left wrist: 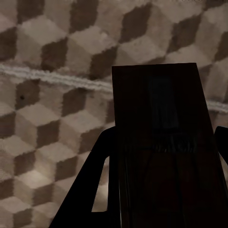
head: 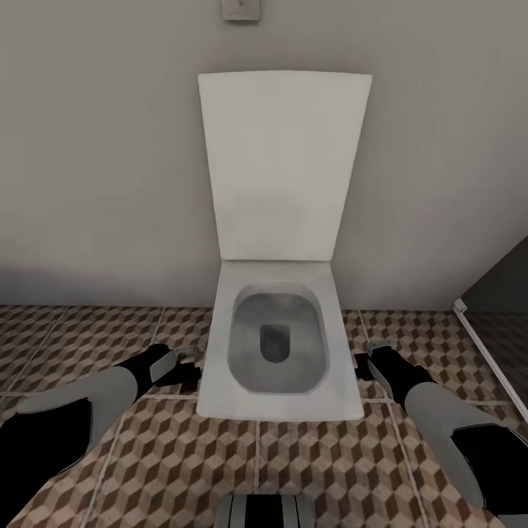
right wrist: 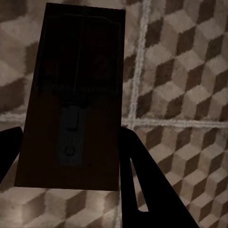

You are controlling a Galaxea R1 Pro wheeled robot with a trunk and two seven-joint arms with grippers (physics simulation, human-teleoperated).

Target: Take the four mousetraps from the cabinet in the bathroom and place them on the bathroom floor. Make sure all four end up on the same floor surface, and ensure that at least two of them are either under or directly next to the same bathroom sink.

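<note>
Both my grippers hang low over the bathroom floor [head: 293, 455], one on each side of a white toilet. My left gripper [head: 188, 367] is shut on a mousetrap [left wrist: 161, 142], a flat dark-brown piece with a thin metal spring and bar, its black fingers [left wrist: 90, 190] flanking it. My right gripper [head: 363, 364] is shut on a second mousetrap [right wrist: 76, 95], which stands out past the fingers [right wrist: 142, 180] above the cube-patterned tiles. The cabinet and the sink are out of view.
The white toilet [head: 213, 381] stands straight ahead against the grey wall with its lid [head: 282, 161] raised. A small grey plate [head: 240, 9] sits high on the wall. A dark panel with a white edge [head: 477, 337] runs along the right. Patterned tiles spread left, right and in front.
</note>
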